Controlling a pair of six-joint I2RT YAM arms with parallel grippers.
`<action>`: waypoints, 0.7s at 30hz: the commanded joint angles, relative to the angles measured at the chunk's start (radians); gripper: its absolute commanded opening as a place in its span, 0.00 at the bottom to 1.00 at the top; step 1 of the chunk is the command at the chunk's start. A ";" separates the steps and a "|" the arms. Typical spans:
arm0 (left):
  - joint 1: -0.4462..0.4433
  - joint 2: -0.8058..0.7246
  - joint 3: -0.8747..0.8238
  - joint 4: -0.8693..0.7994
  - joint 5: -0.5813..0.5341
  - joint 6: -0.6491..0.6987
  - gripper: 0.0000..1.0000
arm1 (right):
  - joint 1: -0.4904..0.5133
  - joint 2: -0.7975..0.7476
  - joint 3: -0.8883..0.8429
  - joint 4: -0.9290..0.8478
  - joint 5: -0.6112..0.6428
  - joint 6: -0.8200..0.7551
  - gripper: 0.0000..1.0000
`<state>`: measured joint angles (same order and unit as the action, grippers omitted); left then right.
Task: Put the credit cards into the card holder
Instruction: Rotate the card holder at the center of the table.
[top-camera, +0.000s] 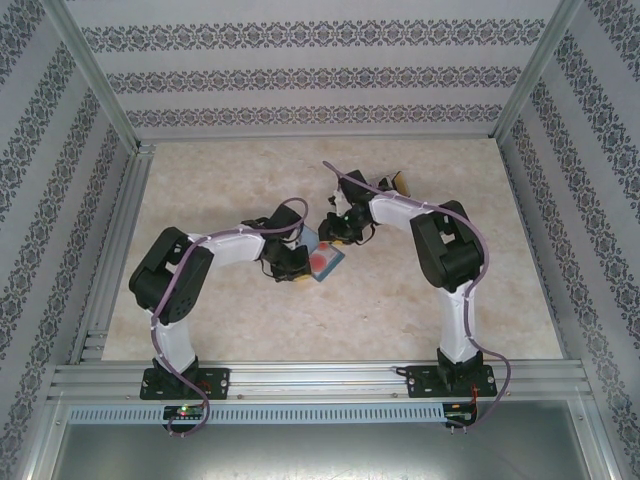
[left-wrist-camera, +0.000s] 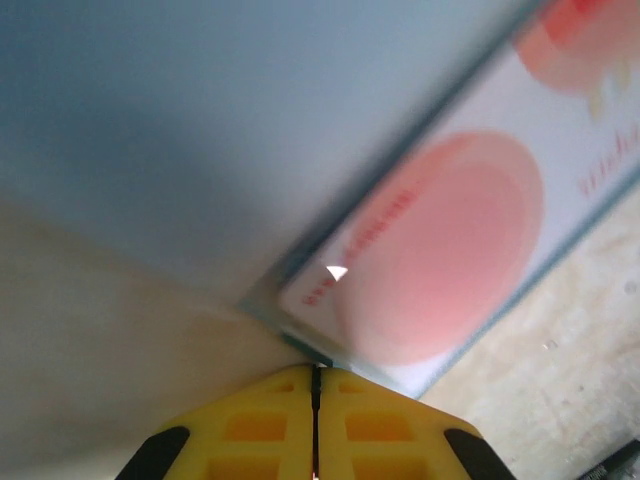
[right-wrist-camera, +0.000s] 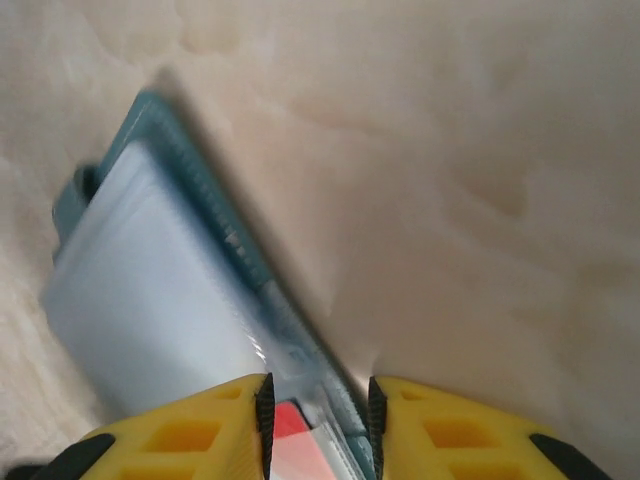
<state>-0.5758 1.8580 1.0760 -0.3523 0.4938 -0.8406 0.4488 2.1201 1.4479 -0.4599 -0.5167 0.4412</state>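
Two hands meet at the teal card holder, open in the middle of the bench. Left hand, closed tight, pinches its corner, probably to steady it. Right hand stands narrowly parted at the far side, a red card between its jaws; gripped or not, I cannot tell. Pale pockets show, one seemingly holding a pink-circled card

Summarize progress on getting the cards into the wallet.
Done: one pink-printed plastic card looks seated in the open teal bifold wallet. In hand: right gripper is parted around the wallet's edge, left gripper shut at its corner. Left: an orange-yellow item, possibly a card, lies beyond the right arm.
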 joint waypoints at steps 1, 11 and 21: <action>-0.073 0.054 0.027 0.047 0.016 -0.055 0.08 | 0.027 0.055 0.075 -0.007 -0.040 -0.036 0.34; -0.093 0.056 0.154 -0.022 -0.034 -0.013 0.09 | -0.052 -0.078 0.096 -0.102 -0.011 -0.090 0.35; -0.079 -0.052 0.205 -0.093 -0.180 0.091 0.09 | -0.129 -0.327 0.009 -0.125 0.058 -0.119 0.38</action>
<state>-0.6544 1.8652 1.2476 -0.3912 0.3840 -0.8108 0.3286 1.8503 1.4925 -0.5579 -0.4931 0.3550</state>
